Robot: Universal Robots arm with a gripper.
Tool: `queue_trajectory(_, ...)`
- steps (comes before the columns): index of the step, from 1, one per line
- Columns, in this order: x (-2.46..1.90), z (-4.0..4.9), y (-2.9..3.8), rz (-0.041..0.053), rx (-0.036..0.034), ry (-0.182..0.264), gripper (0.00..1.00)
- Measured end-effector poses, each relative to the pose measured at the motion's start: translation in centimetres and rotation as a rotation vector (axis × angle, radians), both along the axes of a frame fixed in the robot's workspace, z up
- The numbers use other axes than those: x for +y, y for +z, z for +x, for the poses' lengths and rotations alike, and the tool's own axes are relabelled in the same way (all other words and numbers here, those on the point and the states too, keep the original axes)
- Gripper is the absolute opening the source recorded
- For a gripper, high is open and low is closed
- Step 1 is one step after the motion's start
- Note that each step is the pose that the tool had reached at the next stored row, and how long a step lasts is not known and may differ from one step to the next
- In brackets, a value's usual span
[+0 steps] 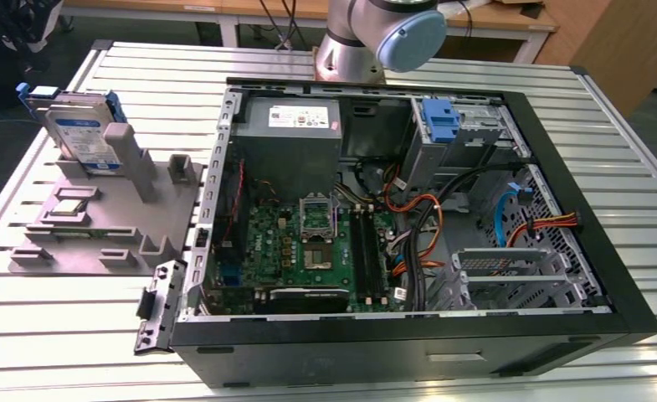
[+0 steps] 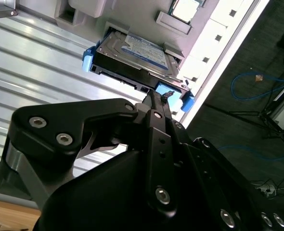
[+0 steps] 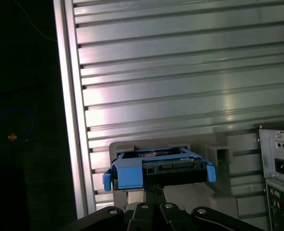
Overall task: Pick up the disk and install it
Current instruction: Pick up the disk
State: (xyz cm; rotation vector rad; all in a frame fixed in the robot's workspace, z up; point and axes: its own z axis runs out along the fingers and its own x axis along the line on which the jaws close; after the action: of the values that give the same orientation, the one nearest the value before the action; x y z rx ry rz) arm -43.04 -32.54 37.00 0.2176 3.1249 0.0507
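My gripper [image 2: 159,97] looks closed and empty near the disk [image 2: 137,50], which I judge stiff, fairly heavy and knock-sensitive, so I'd pinch across its blue carrier [image 3: 127,175].

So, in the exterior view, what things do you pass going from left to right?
Disk → power supply → blue bracket

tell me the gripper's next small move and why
Probably ease the gripper closer onto the disk to get a hold. In both wrist views it sits right at the disk's near edge, and the disk stands upright in the grey fixture, not yet lifted.
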Motion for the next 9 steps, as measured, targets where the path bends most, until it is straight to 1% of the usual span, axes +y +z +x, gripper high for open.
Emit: queue_trajectory(9, 0.0, 0.0, 0.0, 0.0, 0.0, -0.009, 0.1)
